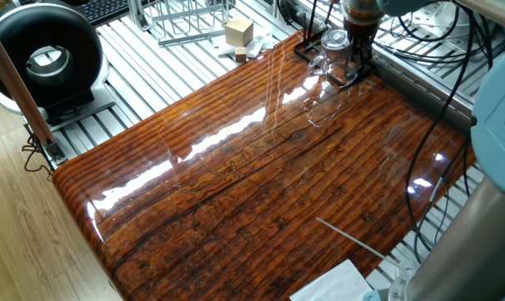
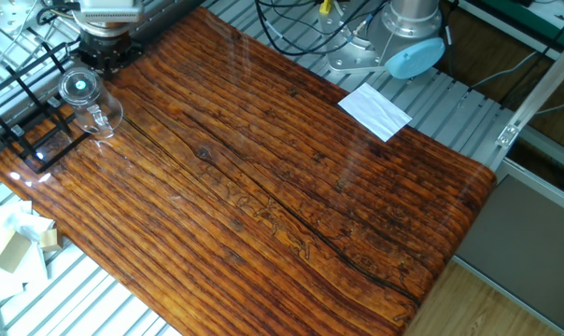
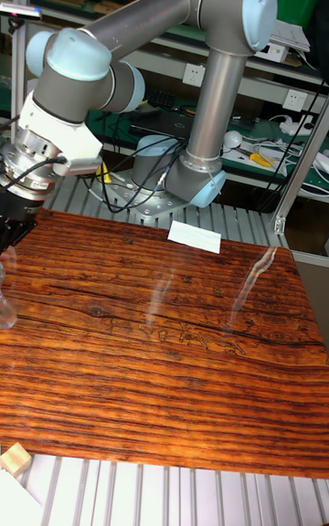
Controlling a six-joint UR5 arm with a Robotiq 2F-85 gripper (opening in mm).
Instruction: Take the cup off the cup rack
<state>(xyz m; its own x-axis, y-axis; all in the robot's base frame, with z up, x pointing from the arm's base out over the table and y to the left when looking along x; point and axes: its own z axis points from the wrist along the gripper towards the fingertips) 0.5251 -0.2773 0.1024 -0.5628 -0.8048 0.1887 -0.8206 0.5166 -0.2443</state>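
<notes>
The clear glass cup (image 1: 334, 48) (image 2: 81, 89) hangs upside down, thick base up, at the table's far corner, its loop handle (image 2: 101, 119) pointing toward the table's middle. My gripper (image 1: 353, 50) (image 2: 98, 63) comes down from above and is shut on the cup's side; its dark fingers are partly hidden behind the glass. The black thin-wire cup rack (image 2: 28, 107) (image 1: 313, 43) stands right beside and under the cup. In the tall fixed view the whole arm shows, with the gripper and the cup's edge at the left edge.
A larger silver wire rack (image 1: 186, 21) and a wooden block (image 1: 238, 32) sit off the table's end. Also in view are a black round device (image 1: 43, 54), a white paper (image 2: 375, 110) near the arm base, and cables (image 1: 420, 46) behind the gripper.
</notes>
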